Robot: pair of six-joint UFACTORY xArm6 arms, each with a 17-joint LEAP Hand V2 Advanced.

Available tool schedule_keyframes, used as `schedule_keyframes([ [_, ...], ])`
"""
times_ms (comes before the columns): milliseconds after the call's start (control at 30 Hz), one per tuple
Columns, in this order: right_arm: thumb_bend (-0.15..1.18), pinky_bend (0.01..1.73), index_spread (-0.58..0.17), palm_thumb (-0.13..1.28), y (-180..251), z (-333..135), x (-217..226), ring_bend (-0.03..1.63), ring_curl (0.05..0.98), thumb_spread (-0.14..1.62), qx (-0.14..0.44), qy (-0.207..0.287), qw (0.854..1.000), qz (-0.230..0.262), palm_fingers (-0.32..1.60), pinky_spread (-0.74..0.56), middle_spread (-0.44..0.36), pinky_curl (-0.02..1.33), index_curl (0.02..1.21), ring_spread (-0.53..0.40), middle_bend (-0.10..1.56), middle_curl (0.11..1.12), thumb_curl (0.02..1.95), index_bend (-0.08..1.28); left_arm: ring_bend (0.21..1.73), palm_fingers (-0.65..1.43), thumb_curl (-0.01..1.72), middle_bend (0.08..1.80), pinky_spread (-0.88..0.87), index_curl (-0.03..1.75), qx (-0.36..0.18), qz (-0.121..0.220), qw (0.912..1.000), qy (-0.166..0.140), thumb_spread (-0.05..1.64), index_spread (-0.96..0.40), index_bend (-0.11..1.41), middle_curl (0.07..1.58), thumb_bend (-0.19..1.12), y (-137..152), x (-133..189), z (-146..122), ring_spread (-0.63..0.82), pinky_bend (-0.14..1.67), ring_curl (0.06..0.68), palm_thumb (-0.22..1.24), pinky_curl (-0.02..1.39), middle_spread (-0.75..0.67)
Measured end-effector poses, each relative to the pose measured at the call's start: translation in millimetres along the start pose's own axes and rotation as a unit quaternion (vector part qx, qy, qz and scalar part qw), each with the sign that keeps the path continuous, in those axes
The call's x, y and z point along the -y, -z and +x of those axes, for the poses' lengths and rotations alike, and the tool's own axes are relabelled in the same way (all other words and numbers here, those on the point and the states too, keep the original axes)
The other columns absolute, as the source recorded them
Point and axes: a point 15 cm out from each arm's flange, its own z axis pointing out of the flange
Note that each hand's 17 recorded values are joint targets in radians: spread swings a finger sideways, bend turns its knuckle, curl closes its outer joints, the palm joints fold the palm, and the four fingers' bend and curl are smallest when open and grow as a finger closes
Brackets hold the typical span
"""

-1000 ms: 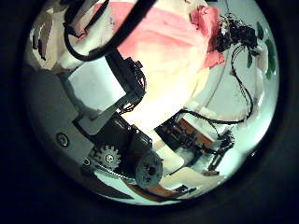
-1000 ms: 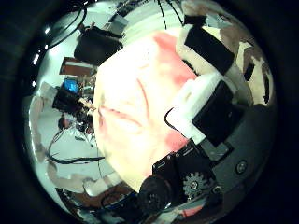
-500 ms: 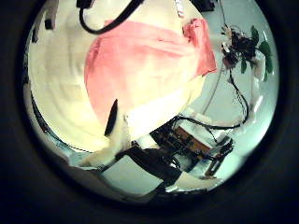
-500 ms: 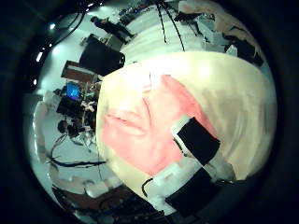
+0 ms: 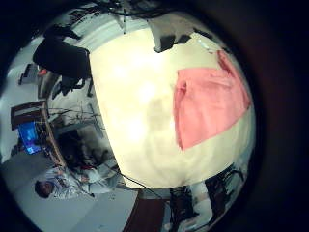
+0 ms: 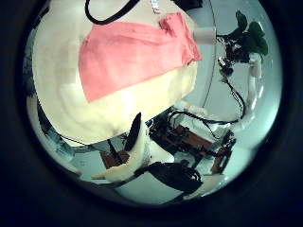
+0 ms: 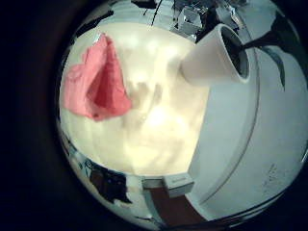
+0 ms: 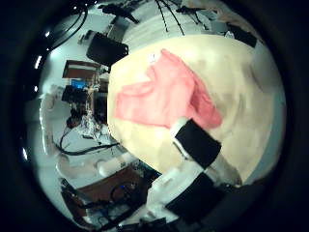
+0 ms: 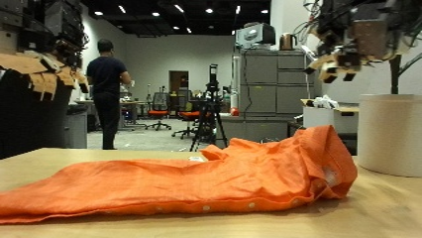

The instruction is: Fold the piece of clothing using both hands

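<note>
Both hands hang relaxed, spread, empty: left hand (image 9: pixel 29 61) at 10 o'clock, right hand (image 9: pixel 346 45) at 2 o'clock. Risk: orange garment (image 9: pixel 185 178) stays bunched; uneven grasps could skew the fold.

Both hands have lifted away from the orange garment (image 9: pixel 185 180); it now lies released on the table (image 9: pixel 382 213), smaller in both palm views.

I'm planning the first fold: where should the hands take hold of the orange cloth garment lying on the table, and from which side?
The orange cloth garment is probably best pinched at its bunched end beside the white round pot, coming down from above. The folds there stand up off the wooden table, while the other end lies flat and thin.
</note>
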Motion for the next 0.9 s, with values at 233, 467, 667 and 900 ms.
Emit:
schedule_keyframes([
  [233, -0.03, 0.33, -0.270, 0.63, -36, 9, -42, 0.52, 0.302, 1.21, 0.005, 0.012, 0.999, -0.051, 0.16, 0.15, -0.019, 0.39, 0.43, 0.029, 0.52, 0.44, 0.35, 0.19, 0.31, -0.11, 0.32, 0.16, 0.61, 0.31, -0.009, -0.011, 0.9995, -0.029, 1.08, 0.00, 0.14, 0.22, -0.02, -25, -18, 46, 0.62, 0.19, 0.219, 0.32, 0.37, 0.44],
  [467, -0.03, 0.31, -0.257, 0.60, -65, 28, -49, 0.45, 0.273, 1.11, -0.021, 0.023, 0.995, -0.098, 0.17, 0.14, -0.087, 0.37, 0.39, 0.047, 0.42, 0.41, 0.33, 0.18, 0.30, -0.09, 0.32, 0.16, 0.59, 0.28, -0.002, -0.032, 0.9979, -0.057, 1.08, 0.01, 0.15, 0.21, -0.02, -52, -36, 93, 0.63, 0.19, 0.220, 0.32, 0.35, 0.43],
  [667, -0.02, 0.28, -0.253, 0.59, -101, 36, -33, 0.41, 0.261, 1.08, -0.015, 0.022, 0.994, -0.106, 0.19, 0.14, -0.102, 0.35, 0.36, 0.054, 0.40, 0.39, 0.32, 0.17, 0.30, -0.07, 0.31, 0.16, 0.59, 0.28, 0.009, -0.038, 0.9961, -0.079, 1.08, 0.02, 0.15, 0.21, -0.02, -62, -54, 123, 0.62, 0.20, 0.223, 0.33, 0.34, 0.42],
  [900, -0.02, 0.25, -0.244, 0.59, -138, 23, -18, 0.42, 0.261, 1.06, 0.017, 0.024, 0.992, -0.120, 0.24, 0.11, -0.068, 0.33, 0.34, 0.030, 0.39, 0.39, 0.31, 0.16, 0.30, -0.06, 0.31, 0.17, 0.58, 0.28, 0.009, -0.048, 0.9954, -0.082, 1.08, 0.03, 0.16, 0.21, -0.02, -74, -61, 140, 0.61, 0.20, 0.226, 0.34, 0.33, 0.41],
])
